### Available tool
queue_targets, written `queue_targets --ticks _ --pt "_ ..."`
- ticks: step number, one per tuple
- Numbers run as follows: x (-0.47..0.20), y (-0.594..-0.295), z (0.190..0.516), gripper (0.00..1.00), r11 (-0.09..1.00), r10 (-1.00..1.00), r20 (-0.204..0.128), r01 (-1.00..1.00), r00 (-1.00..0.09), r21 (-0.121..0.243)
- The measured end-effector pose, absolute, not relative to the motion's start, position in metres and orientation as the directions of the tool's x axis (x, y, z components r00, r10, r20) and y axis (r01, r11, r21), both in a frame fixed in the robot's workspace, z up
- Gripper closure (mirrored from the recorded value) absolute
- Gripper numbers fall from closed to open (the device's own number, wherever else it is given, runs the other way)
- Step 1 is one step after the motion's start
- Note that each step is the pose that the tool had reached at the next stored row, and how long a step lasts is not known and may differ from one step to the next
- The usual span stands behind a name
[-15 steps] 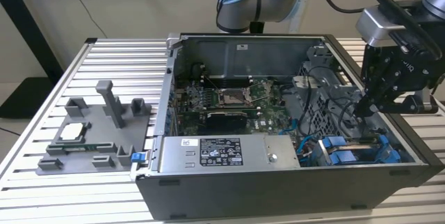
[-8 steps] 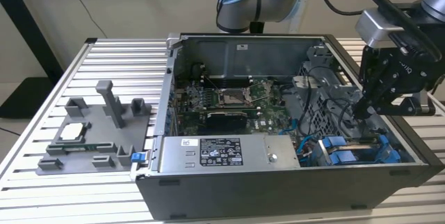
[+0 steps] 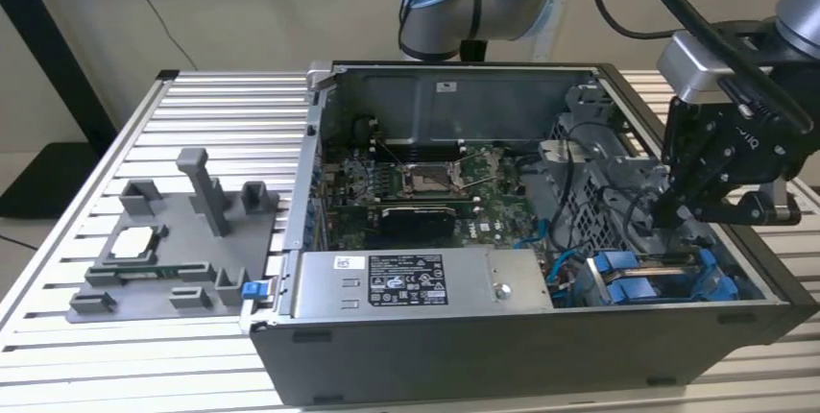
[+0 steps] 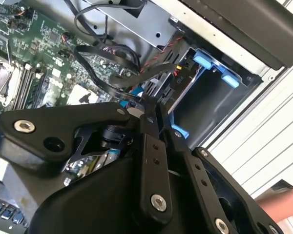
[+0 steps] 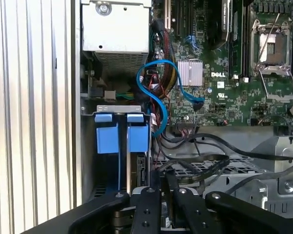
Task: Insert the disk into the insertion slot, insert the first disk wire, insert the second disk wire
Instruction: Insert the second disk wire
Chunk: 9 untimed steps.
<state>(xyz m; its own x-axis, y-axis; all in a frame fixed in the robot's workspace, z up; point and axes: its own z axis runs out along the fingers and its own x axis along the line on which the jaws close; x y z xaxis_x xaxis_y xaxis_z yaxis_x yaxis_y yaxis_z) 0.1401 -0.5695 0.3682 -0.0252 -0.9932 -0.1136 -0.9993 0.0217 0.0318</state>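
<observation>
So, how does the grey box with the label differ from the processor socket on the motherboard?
The grey box is long and closed, with a printed label on top; the processor socket is small, square and open. The grey box sits at the case's front edge, while the processor socket lies deeper, on the green board. Both lie flat inside the case.

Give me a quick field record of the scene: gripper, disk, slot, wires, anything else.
gripper: lowered inside the open case, above the slot, at the exterior view's right
gripper state: shut, fingers pinched together among black wires
disk: edge-on in the slot beside the blue tabs, in the first wrist view
slot: grey bay with blue tabs, at the case's near corner
blue cable: loops from the board toward the bay
other: grey fixture on the table at the exterior view's left
</observation>
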Motion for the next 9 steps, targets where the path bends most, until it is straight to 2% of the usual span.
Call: queue_targets --ticks 9 --pt "0.1412 -0.574 0.3604 1.0 0.022 -0.993 -0.112 -0.999 -0.025 0.033"
